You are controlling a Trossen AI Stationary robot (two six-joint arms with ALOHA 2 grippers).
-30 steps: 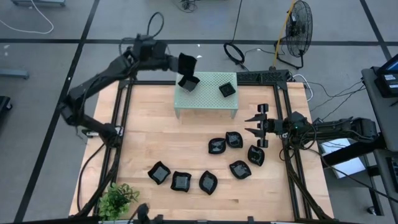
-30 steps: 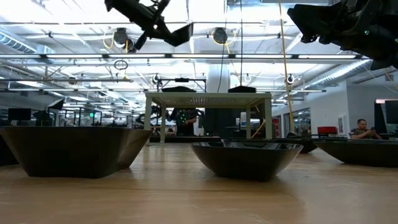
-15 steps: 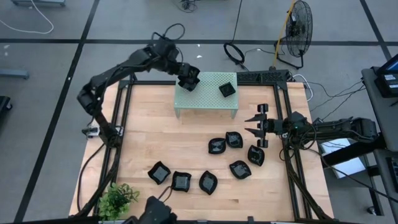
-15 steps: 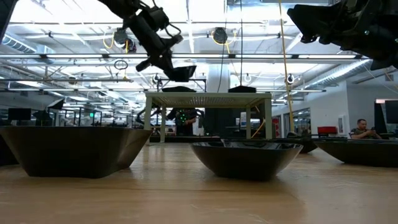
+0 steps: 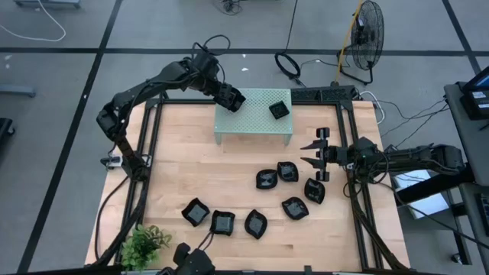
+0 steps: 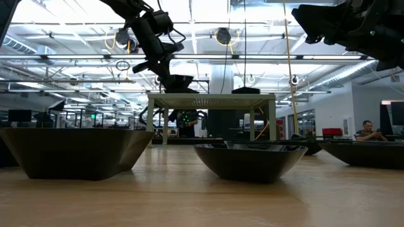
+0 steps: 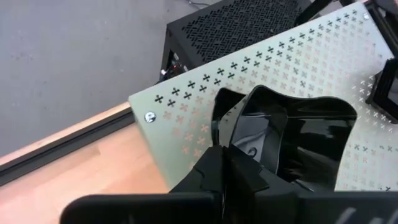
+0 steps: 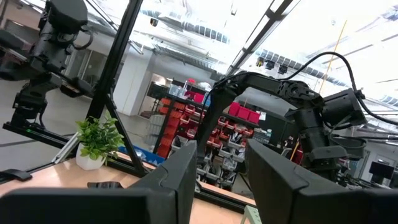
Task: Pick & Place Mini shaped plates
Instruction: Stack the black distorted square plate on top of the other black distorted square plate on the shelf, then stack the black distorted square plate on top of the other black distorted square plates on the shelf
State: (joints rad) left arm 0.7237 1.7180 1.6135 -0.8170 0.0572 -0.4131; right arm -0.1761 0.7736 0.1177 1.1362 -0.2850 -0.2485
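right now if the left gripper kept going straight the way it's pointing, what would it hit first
Most likely the black plate lying on the pale green perforated stand. The left gripper, shut on a black plate, points down at the stand's top near its corner, so the held plate would touch the plate lying there first. Its height above the stand is hard to judge.

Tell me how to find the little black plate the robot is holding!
Look at the pale green stand at the table's far edge. Over its left corner, the left gripper is shut on a black plate. Another plate lies on the stand under the held one, one more sits alone near the stand's right side, and the rest lie down on the wooden table.
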